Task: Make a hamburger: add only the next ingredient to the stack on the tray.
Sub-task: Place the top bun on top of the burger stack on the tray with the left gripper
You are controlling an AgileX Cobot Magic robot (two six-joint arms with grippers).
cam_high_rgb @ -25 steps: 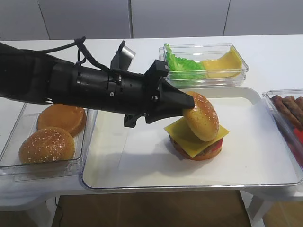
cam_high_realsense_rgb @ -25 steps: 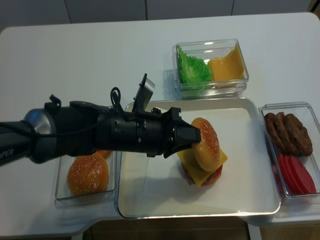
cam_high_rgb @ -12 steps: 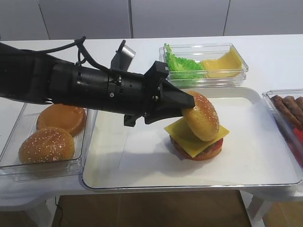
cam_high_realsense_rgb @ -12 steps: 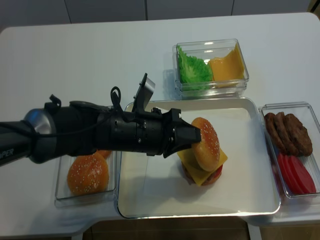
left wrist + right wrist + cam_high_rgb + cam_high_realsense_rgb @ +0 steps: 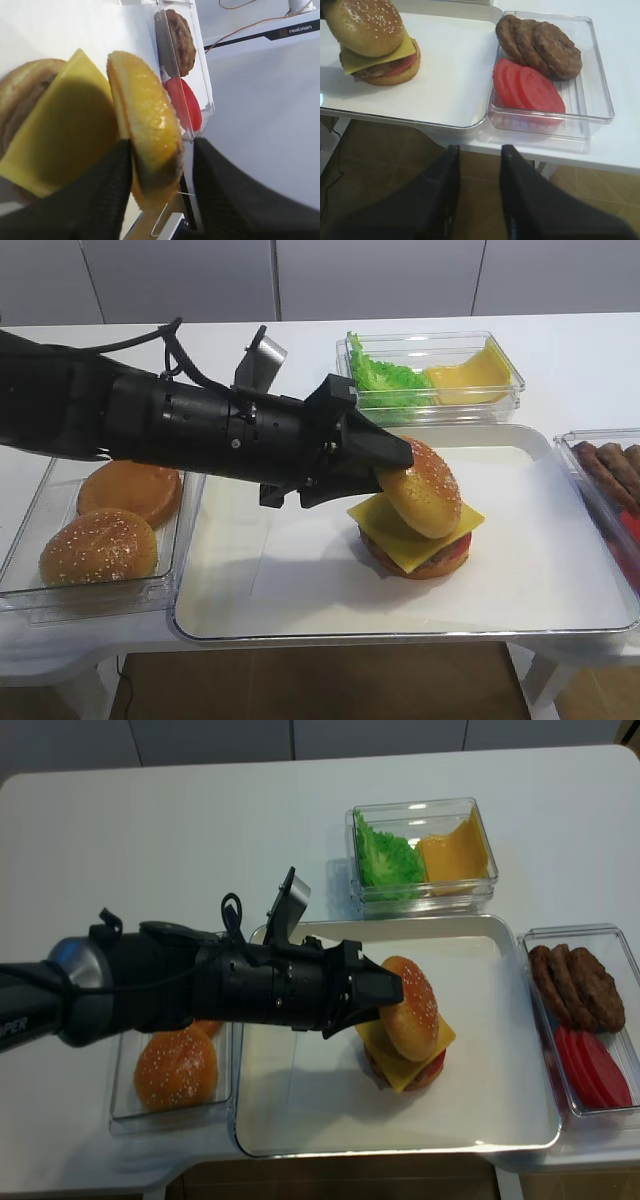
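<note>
The sesame-seeded bun top [image 5: 425, 498] leans steeply tilted on the stack's yellow cheese slice [image 5: 395, 540], on the cream-white tray [image 5: 560, 570]. My left gripper [image 5: 395, 465] reaches in from the left, its fingers either side of the bun's near edge. In the left wrist view the gripper [image 5: 162, 150] is open: the bun top [image 5: 145, 125] touches the left finger and a gap shows before the right finger. My right gripper [image 5: 480, 149] hangs below the table's front edge, fingers apart with nothing between them. The stack [image 5: 380, 60] lies up and to its left.
A clear box [image 5: 20, 550] left of the tray holds a seeded bun [image 5: 98, 545] and a smooth bun [image 5: 130, 490]. A box behind holds lettuce [image 5: 385, 378] and cheese slices [image 5: 470, 375]. A box on the right holds patties [image 5: 540, 45] and tomato slices [image 5: 527, 87].
The left gripper's fingers have opened wider at the bun top. The bun has settled slightly lower and flatter onto the cheese. The right arm has not moved.
</note>
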